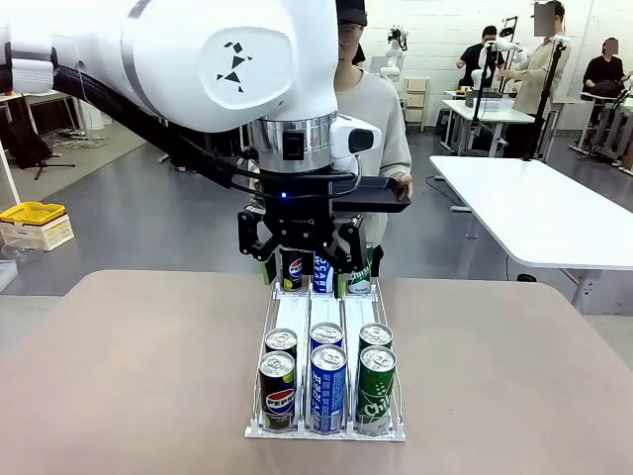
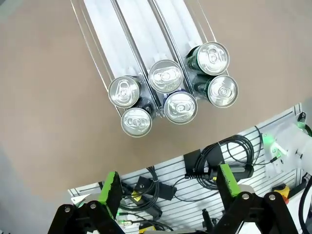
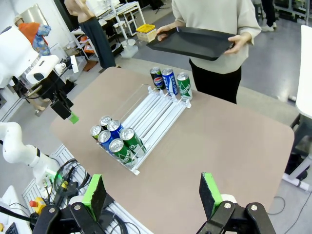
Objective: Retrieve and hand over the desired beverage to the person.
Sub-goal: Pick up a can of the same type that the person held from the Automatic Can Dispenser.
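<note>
Rack (image 1: pixel 326 433) of cans (image 1: pixel 327 386) sits central on counter (image 1: pixel 119 376), its far end near the far edge; left gripper (image 1: pixel 302 259) hovers spread above, right gripper (image 3: pixel 153 192) spread too.

Grey floor (image 1: pixel 148 203), white table (image 1: pixel 539 203) at rt.

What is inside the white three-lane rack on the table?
Nine cans in the rack: at the robot's end two Pepsi cans, two blue cans, two green cans; three far cans. In front view the left gripper hides their tops.
</note>
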Tool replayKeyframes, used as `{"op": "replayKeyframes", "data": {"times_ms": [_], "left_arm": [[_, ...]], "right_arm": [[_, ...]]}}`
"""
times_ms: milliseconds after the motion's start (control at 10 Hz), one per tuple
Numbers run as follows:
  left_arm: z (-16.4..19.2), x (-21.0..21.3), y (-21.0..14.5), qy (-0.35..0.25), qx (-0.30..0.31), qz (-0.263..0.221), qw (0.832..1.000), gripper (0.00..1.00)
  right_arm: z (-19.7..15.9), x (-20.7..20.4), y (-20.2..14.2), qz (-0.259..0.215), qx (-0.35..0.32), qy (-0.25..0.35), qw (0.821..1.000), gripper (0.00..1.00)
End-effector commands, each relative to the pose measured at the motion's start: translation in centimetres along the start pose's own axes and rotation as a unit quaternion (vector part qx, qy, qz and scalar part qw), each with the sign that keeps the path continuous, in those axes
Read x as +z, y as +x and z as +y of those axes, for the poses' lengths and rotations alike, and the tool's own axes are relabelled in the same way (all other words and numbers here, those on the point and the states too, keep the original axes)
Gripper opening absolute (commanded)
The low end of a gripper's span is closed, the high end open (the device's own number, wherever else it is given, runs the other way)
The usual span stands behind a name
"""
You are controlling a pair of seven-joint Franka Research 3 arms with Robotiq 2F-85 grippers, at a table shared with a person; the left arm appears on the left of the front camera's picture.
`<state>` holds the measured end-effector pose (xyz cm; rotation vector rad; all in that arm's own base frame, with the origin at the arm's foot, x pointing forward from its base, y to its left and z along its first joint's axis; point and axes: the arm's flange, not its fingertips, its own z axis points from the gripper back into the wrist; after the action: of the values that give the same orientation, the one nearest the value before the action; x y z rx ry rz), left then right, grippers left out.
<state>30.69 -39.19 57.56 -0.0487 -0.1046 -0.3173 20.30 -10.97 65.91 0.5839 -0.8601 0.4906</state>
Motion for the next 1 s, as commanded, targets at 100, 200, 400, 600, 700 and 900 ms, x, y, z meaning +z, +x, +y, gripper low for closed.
{"op": "replayKeyframes", "data": {"times_ms": [100,200,400,600,700,900], "left_arm": [[0.2,0.5,-0.1,-0.01,-0.014,0.014,1.0,1.0],[0.2,0.5,-0.1,-0.01,-0.014,0.014,1.0,1.0],[0.2,0.5,-0.1,-0.01,-0.014,0.014,1.0,1.0],[-1.1,-1.6,0.0,0.014,-0.008,0.008,1.0,1.0],[-2.1,-3.0,0.2,0.012,0.021,-0.002,1.0,1.0],[-2.6,-5.8,0.2,0.02,0.074,-0.01,0.997,1.0]], "right_arm": [[0.0,-0.1,0.0,-0.005,0.006,0.017,1.0,1.0],[0.0,-0.1,0.0,-0.005,0.006,0.017,1.0,1.0],[0.0,-0.1,0.0,-0.005,0.006,0.017,1.0,1.0],[0.0,-0.1,0.0,-0.005,0.006,0.017,1.0,1.0],[0.0,-0.1,0.0,-0.005,0.006,0.017,1.0,1.0],[0.0,-0.1,0.0,-0.005,0.006,0.017,1.0,1.0]]}}
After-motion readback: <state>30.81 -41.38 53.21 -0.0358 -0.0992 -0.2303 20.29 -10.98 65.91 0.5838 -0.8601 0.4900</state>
